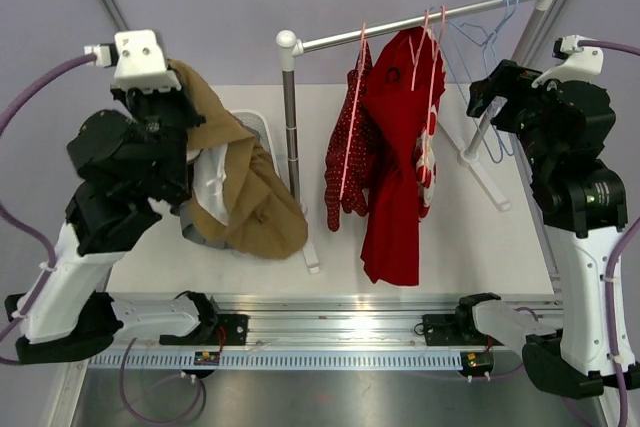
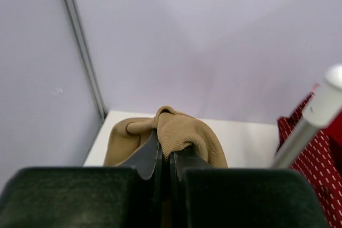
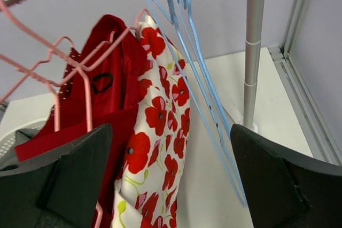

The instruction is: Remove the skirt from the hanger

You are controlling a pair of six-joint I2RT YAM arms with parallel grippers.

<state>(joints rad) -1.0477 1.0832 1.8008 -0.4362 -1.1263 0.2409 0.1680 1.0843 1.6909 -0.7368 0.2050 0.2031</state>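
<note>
Well, we start with the table [image 1: 480, 237], on which the clothes rack [image 1: 420, 22] stands. Left of the rack, the tan skirt [image 1: 250, 197] hangs bunched over a white basket [image 1: 258, 123], apart from every hanger. Our left gripper [image 2: 164, 158], up and left of the rack's left post, has its jaws pressed together on a fold of that cloth. On the rack's rail a red dress [image 1: 395, 197], a dotted red garment [image 1: 350, 162] and a poppy-print piece [image 3: 160, 116] hang from pink hangers [image 1: 352, 117]. At the rack's right end hang bare blue hangers [image 3: 214, 132]. Our right gripper [image 3: 171, 132] sits beside them, jaws spread wide, holding nothing.
</note>
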